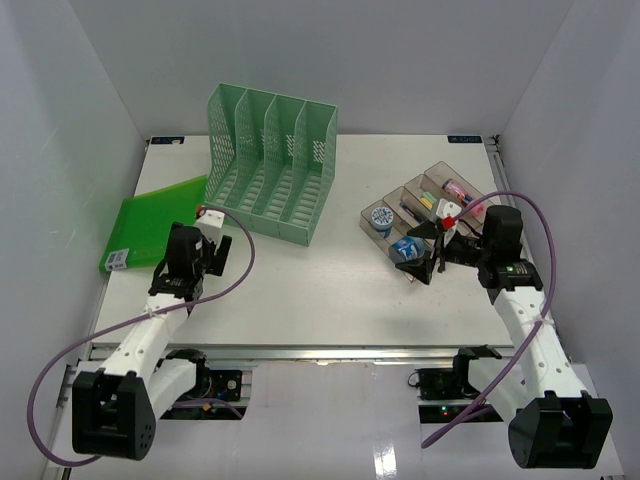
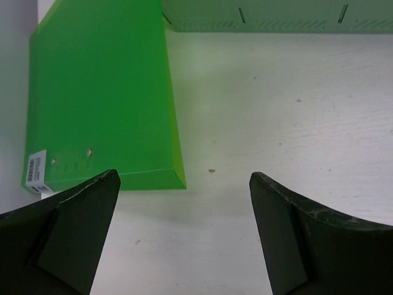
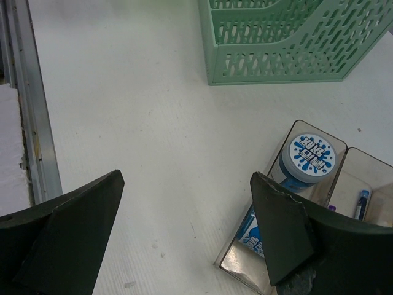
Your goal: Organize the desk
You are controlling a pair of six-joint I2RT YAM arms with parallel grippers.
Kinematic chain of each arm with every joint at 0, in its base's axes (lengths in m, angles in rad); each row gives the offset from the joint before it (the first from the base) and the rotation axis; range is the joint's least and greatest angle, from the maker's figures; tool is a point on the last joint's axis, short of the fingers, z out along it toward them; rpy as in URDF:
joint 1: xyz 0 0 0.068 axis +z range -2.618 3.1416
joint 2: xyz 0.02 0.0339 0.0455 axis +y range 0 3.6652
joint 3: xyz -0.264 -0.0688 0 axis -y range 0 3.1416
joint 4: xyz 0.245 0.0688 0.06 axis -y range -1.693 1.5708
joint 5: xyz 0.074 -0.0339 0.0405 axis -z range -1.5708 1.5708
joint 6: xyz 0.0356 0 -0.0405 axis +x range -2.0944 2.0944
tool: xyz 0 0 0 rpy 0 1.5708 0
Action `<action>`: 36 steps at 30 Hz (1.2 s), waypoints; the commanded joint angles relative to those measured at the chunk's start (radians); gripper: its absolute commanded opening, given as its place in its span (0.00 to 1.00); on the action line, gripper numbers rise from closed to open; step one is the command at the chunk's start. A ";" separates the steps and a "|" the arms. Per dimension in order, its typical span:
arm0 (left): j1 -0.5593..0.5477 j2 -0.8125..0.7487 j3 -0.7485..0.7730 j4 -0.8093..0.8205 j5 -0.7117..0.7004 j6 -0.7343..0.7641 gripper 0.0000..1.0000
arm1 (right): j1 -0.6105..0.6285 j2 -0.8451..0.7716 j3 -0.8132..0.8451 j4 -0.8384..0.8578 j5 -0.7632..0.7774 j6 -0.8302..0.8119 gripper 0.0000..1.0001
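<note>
So the white tabletop [image 1: 330, 290] runs wall to wall here, and a mint green mesh file rack [image 1: 270, 165] stands toward the back of it. Everything else sits around that rack. A bright green folder [image 2: 98, 92] lies flat just left of it, and a clear tiered tray [image 3: 228, 263] sits off to its right with a blue-lidded tub [image 3: 312, 153] in the closest slot. The left claw [image 2: 184, 178] hangs in front of the rack by the folder's near corner, jaws wide apart, holding nothing. The right claw [image 3: 187, 175] hovers right of the rack over the tray's near end, also spread open and empty.
</note>
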 commanded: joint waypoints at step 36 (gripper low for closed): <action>0.000 0.079 0.230 0.253 -0.347 0.114 0.00 | -0.001 -0.032 0.001 0.023 -0.035 0.015 0.90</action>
